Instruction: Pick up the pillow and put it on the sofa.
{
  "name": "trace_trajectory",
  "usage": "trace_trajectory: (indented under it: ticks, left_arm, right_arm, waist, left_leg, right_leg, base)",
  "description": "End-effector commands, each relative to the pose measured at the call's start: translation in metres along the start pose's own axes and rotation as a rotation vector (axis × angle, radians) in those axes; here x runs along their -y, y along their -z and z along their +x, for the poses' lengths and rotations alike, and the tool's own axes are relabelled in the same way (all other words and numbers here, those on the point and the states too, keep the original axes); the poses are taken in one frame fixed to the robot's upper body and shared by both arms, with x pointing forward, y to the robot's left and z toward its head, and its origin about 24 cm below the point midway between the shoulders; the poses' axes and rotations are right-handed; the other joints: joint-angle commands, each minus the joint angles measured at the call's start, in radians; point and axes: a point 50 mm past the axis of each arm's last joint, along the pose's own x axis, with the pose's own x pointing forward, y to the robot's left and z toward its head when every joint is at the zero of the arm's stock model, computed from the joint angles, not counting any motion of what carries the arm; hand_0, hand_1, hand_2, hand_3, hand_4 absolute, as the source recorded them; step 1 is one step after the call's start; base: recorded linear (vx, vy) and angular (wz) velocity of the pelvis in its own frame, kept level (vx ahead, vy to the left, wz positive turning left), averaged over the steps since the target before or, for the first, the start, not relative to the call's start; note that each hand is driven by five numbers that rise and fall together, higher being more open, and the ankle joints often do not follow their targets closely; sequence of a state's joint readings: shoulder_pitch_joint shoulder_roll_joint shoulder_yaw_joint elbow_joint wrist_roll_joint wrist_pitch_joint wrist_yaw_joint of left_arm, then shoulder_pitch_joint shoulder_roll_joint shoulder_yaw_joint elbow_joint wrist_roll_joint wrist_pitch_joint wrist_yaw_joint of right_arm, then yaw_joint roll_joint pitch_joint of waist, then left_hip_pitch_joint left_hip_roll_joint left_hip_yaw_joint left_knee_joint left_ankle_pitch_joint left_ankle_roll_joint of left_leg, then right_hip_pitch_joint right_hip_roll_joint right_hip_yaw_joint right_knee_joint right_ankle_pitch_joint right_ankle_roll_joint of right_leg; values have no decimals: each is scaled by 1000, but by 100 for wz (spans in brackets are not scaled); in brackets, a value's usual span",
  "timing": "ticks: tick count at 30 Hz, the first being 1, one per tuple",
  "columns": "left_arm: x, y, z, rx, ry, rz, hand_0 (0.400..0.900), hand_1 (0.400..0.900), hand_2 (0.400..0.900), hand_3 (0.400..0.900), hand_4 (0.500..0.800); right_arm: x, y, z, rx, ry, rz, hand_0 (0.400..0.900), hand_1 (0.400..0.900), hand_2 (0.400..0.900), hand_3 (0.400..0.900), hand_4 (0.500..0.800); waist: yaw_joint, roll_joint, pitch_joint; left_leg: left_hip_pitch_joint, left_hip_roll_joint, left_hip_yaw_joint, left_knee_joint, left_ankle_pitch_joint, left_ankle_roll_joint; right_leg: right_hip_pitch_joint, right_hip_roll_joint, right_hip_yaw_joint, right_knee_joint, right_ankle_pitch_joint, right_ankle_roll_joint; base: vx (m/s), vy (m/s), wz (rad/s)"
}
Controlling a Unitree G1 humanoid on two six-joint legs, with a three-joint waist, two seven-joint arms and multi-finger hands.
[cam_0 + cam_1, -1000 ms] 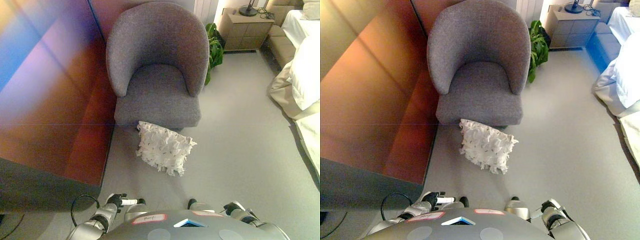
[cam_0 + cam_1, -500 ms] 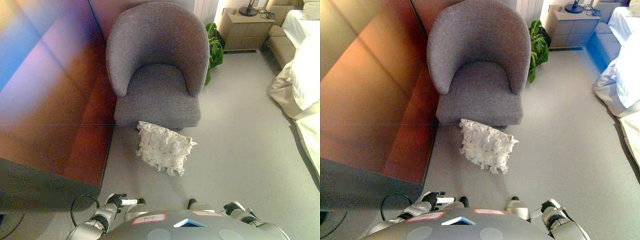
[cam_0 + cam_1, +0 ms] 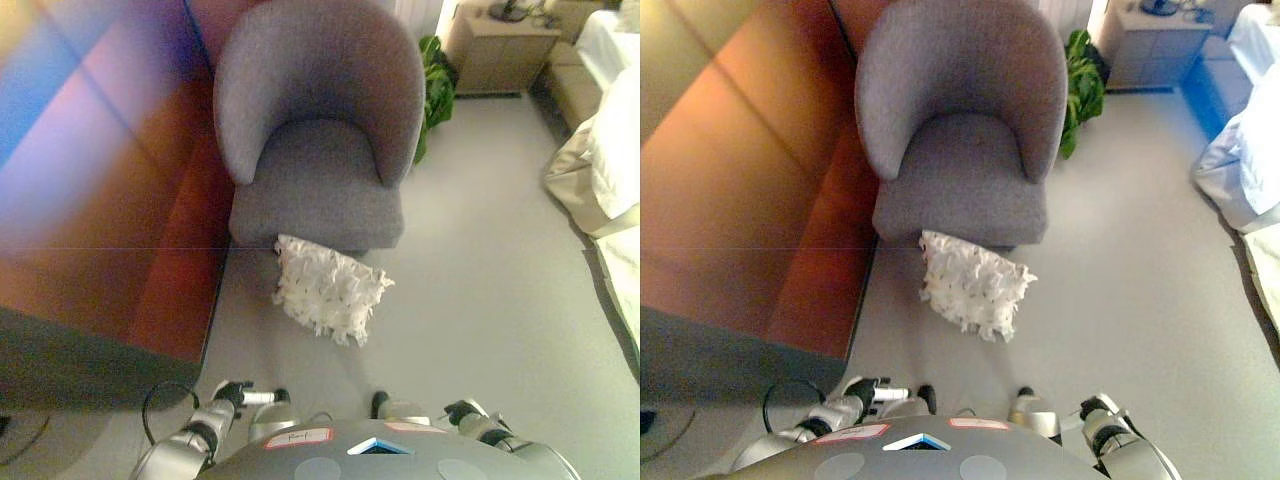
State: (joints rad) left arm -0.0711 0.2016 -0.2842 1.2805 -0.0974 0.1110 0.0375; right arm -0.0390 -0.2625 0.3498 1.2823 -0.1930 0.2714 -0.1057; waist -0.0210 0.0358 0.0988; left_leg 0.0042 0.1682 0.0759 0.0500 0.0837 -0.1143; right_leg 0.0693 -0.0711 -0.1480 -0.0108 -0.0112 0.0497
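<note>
A white ruffled pillow (image 3: 328,290) lies on the grey floor, its upper edge against the front of the grey armchair (image 3: 316,130), which serves as the sofa. The armchair's seat (image 3: 962,160) holds nothing. My left hand (image 3: 235,395) hangs low at the bottom left, well short of the pillow, with a white-tipped finger held straight and nothing in it. My right hand (image 3: 464,410) shows only in part at the bottom right, also far from the pillow and away from anything.
A reddish-brown wooden wall panel (image 3: 110,200) runs along the left, close to the armchair. A green plant (image 3: 434,85) and a nightstand (image 3: 500,50) stand behind on the right. A bed with white bedding (image 3: 615,150) fills the right edge.
The whole picture has shifted slightly upward, so the camera has moved. The pillow, the armchair and both hands keep their places.
</note>
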Motion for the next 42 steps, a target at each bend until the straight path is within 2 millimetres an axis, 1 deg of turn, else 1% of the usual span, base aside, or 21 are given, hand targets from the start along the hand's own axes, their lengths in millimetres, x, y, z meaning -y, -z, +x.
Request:
trace_trajectory:
  ticks: [1, 3, 5, 8, 10, 14, 17, 19, 21, 23, 24, 25, 26, 28, 30, 32, 33, 35, 36, 37, 42]
  left_arm:
    - [-21, 0, 0, 8, -52, -42, 900, 900, 900, 900, 800]
    - [-19, 3, 0, 1, -46, -59, 900, 900, 900, 900, 800]
    - [-18, 9, -1, -13, -43, -64, 900, 900, 900, 900, 800]
    - [-15, 19, -1, -41, -34, -46, 900, 900, 900, 900, 800]
    - [-11, 26, -2, -58, -27, -48, 900, 900, 900, 900, 800]
    - [-4, 37, -3, -79, -22, -68, 900, 900, 900, 900, 800]
    - [-7, 33, -2, -80, -30, -109, 900, 900, 900, 900, 800]
    - [-15, 29, -2, -65, -54, -122, 900, 900, 900, 900, 800]
    - [-21, 25, -2, -52, -64, -104, 900, 900, 900, 900, 800]
    - [-28, 22, -2, -44, -78, -82, 900, 900, 900, 900, 800]
    - [-31, 21, -2, -39, -82, -73, 900, 900, 900, 900, 800]
    - [-37, 18, -2, -31, -94, -49, 900, 900, 900, 900, 800]
    - [-43, 16, -3, -27, -107, -41, 900, 900, 900, 900, 800]
    - [-53, 5, -3, -9, -129, -27, 900, 900, 900, 900, 800]
    - [-60, -12, -4, 26, -144, -16, 900, 900, 900, 900, 800]
    - [-63, -28, -4, 67, -153, -14, 900, 900, 900, 900, 800]
    - [-66, -40, -5, 101, -160, -19, 900, 900, 900, 900, 800]
    - [-64, -46, -6, 128, -156, -51, 900, 900, 900, 900, 800]
    - [-61, -41, -5, 119, -155, -65, 900, 900, 900, 900, 800]
    - [-59, -36, -4, 108, -153, -69, 900, 900, 900, 900, 800]
    - [-51, -14, -3, 47, -131, -33, 900, 900, 900, 900, 800]
  right_arm:
    - [26, -23, -1, 55, 63, -39, 900, 900, 900, 900, 800]
    - [27, -21, 0, 54, 58, -45, 900, 900, 900, 900, 800]
    - [26, -21, 0, 62, 46, -46, 900, 900, 900, 900, 800]
    - [23, -18, 0, 58, 30, -38, 900, 900, 900, 900, 800]
    - [20, -12, 1, 46, 24, -27, 900, 900, 900, 900, 800]
    - [13, -5, 1, 26, 8, -33, 900, 900, 900, 900, 800]
    - [9, -4, 1, 13, 6, -35, 900, 900, 900, 900, 800]
    - [6, -6, 1, 35, -5, -19, 900, 900, 900, 900, 800]
    - [4, -11, 0, 76, -4, -21, 900, 900, 900, 900, 800]
    - [6, -18, -1, 103, 2, 35, 900, 900, 900, 900, 800]
    - [7, -20, -1, 111, 0, 46, 900, 900, 900, 900, 800]
    - [8, -23, -2, 136, -2, 57, 900, 900, 900, 900, 800]
    - [9, -25, -2, 158, 5, 67, 900, 900, 900, 900, 800]
    - [14, -30, -3, 195, 24, 98, 900, 900, 900, 900, 800]
    - [23, -41, -4, 240, 47, 102, 900, 900, 900, 900, 800]
    - [35, -53, -6, 283, 86, 102, 900, 900, 900, 900, 800]
    - [46, -63, -9, 316, 123, 113, 900, 900, 900, 900, 800]
    - [60, -76, -12, 332, 177, 105, 900, 900, 900, 900, 800]
    - [60, -78, -13, 322, 188, 91, 900, 900, 900, 900, 800]
    - [60, -77, -13, 309, 183, 73, 900, 900, 900, 900, 800]
    - [61, -77, -12, 296, 179, 9, 900, 900, 900, 900, 800]
  waist:
    - [21, -98, 66]
    - [49, -79, 94]
    - [74, -56, 110]
    - [114, -19, 114]
    - [132, -11, 111]
    - [148, -3, 93]
    - [151, -15, 78]
    - [155, -30, 65]
    - [162, -53, 49]
    - [182, -72, 32]
    - [186, -75, 26]
    - [178, -80, 22]
    - [163, -74, 21]
    - [128, -60, 27]
    - [99, -40, 50]
    - [77, -29, 90]
    - [75, -22, 116]
    - [74, -34, 141]
    - [83, -38, 141]
    - [84, -42, 135]
    - [116, -57, 106]
  left_leg:
    - [-132, -10, 12, 396, -39, 61]
    - [-198, -36, -6, 378, -11, 56]
    - [-224, -51, 8, 272, 29, 42]
    - [-265, -60, 41, 13, 123, 10]
    - [-278, -64, 51, -106, 136, 3]
    - [-320, -48, 50, -129, 136, -5]
    - [-307, -34, 99, -88, 96, 18]
    - [-334, -41, 86, 46, 88, 34]
    - [-355, -48, 105, 127, 45, 67]
    - [-363, -79, 103, 162, 5, 107]
    - [-361, -88, 102, 164, -9, 121]
    - [-338, -115, 94, 155, -32, 144]
    - [-305, -130, 90, 140, -47, 157]
    - [-246, -143, 88, 116, -73, 169]
    - [-200, -141, 81, 94, -74, 161]
    - [-172, -138, 57, 102, -93, 146]
    - [-182, -130, 45, 121, -112, 136]
    - [-187, -123, 48, 170, -164, 113]
    - [-194, -103, 63, 210, -179, 108]
    - [-192, -96, 58, 218, -176, 105]
    - [-146, -30, 49, 192, -141, 62]
  right_leg:
    - [-28, -1, 55, 125, -58, -41]
    - [5, 19, 65, 137, -84, -40]
    - [52, 43, 67, 128, -112, -36]
    - [148, 83, 88, 99, -159, -34]
    - [203, 84, 110, 94, -198, -33]
    - [260, 72, 142, 124, -291, -25]
    - [280, 20, 110, 155, -302, 10]
    - [300, -4, 96, 188, -310, 29]
    - [300, -42, 67, 250, -265, 57]
    - [294, -106, 49, 375, -124, 97]
    - [279, -124, 52, 438, -70, 105]
    - [226, -137, 60, 545, 12, 117]
    - [137, -121, 74, 633, 54, 117]
    - [-23, -96, 56, 651, 36, 97]
    - [-192, -117, -4, 570, -9, 64]
    - [-315, -166, -17, 491, 19, 46]
    - [-359, -204, -17, 427, 43, 42]
    - [-360, -288, -27, 297, 113, 73]
    - [-314, -292, -54, 293, 82, 81]
    - [-290, -282, -52, 269, 77, 86]
    - [-191, -264, -106, 229, 38, 110]
  base:
    - [145, -149, -51]
    - [263, -41, -59]
    - [362, 27, -51]
    - [536, 85, -46]
    - [586, 118, -45]
    - [545, 162, -42]
    - [543, 219, -14]
    - [605, 181, 10]
    - [550, 172, 14]
    - [447, 169, -4]
    - [425, 162, 2]
    - [425, 157, 20]
    - [458, 148, 37]
    - [326, 44, 43]
    - [167, -80, 46]
    - [-38, -175, 51]
    - [-107, -258, 44]
    - [42, -292, 27]
    - [179, -245, 15]
    - [210, -207, 8]
    - [265, -177, 16]
